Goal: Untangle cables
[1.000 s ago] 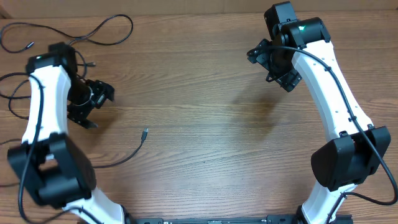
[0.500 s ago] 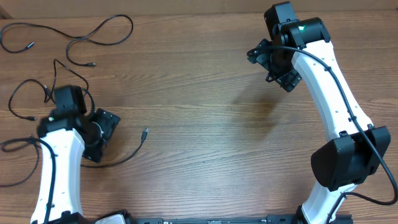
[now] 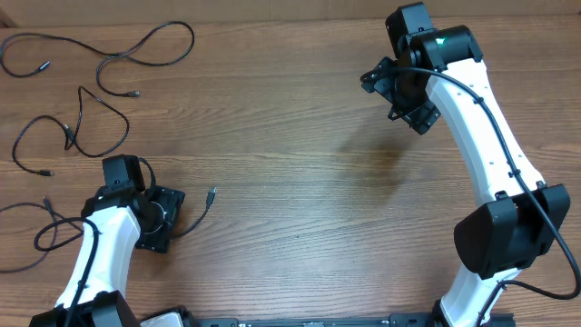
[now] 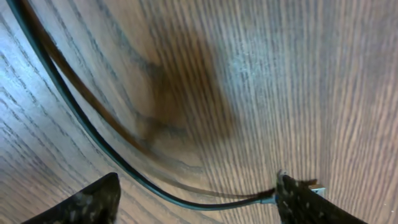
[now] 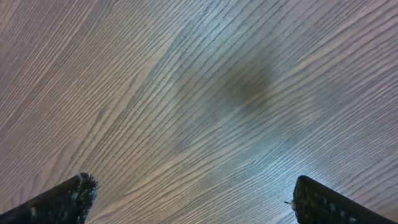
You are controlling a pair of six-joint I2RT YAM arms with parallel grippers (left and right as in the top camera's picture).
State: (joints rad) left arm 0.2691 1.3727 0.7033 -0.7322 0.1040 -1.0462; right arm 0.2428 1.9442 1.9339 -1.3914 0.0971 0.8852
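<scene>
Several thin black cables lie apart on the left of the wooden table. One cable (image 3: 206, 209) with a small plug end lies front left and runs under my left gripper (image 3: 165, 219). In the left wrist view this cable (image 4: 184, 201) curves between the open fingers of the left gripper (image 4: 199, 208), and its plug sits by the right finger. A long cable (image 3: 154, 36) lies at the back left, and a looped one (image 3: 100, 153) lies below it. My right gripper (image 3: 405, 96) is open and empty over bare wood at the back right, as its wrist view (image 5: 199, 208) also shows.
Another thin black strand (image 3: 47, 234) loops at the left edge beside my left arm. The arms' bases stand at the table's front edge.
My left arm has swung from the back left toward the front and now sits low over the cable with the plug end. The right arm has not moved.
</scene>
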